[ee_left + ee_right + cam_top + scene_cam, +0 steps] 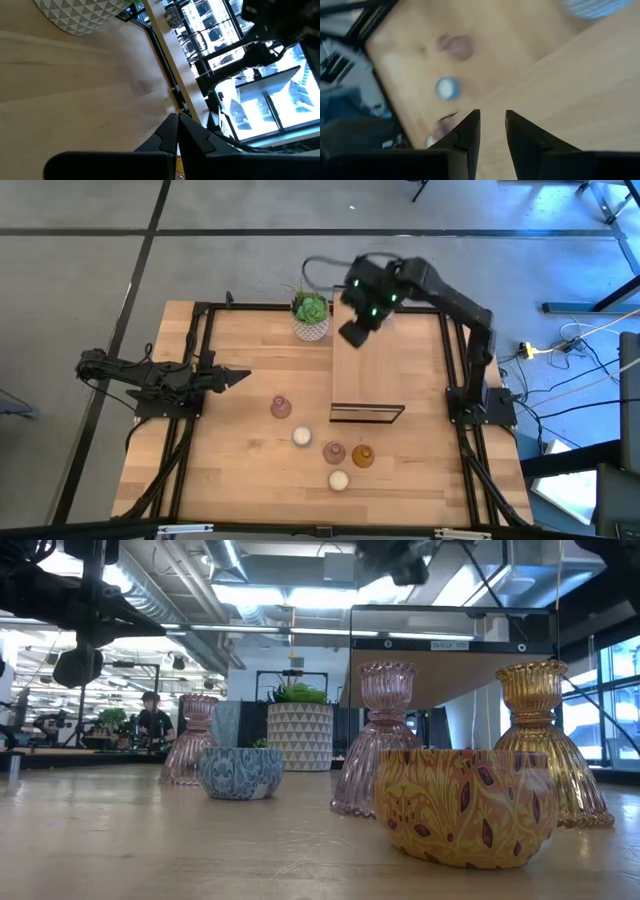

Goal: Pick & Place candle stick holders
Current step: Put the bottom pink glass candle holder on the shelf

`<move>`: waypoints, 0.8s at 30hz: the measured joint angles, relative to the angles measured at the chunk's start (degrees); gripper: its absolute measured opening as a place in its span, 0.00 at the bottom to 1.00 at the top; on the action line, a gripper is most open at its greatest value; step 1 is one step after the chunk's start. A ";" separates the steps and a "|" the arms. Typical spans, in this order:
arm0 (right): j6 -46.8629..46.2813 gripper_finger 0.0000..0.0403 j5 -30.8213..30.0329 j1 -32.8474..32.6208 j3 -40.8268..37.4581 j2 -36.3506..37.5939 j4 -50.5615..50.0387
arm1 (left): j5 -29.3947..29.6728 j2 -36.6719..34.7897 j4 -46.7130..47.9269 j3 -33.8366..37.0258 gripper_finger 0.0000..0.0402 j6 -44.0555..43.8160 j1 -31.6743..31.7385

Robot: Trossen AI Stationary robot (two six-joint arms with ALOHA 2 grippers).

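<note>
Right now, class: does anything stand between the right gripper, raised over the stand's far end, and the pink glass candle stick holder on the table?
Nothing visible does. The right gripper hangs empty above the long wooden stand; the pink glass holder stands apart on open tabletop; the potted succulent sits off that path.

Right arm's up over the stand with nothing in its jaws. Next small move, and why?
Probably swing the right gripper toward the holders near the table's front and descend on the amber holder, the nearest to its side. Its jaws stand slightly apart and empty; the left gripper waits shut at the left edge.
</note>
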State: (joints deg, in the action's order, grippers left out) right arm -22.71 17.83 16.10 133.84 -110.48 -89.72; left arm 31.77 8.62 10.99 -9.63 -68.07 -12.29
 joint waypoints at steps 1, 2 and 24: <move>-1.12 0.23 -0.03 -1.87 -0.01 -0.06 -0.17 | -0.27 0.00 0.01 0.00 0.02 0.45 0.01; -2.27 0.23 -0.07 -3.77 -0.02 -0.12 -0.25 | -0.82 0.00 -0.01 0.00 0.02 0.97 0.01; -39.41 0.23 -20.17 -39.46 -0.02 -0.13 12.53 | -21.18 0.00 -1.28 0.00 0.02 7.54 -2.72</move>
State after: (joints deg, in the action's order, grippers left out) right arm -62.12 -2.34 -23.36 133.82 -110.61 -77.19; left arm 10.59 8.62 9.71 -9.63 -60.53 -15.00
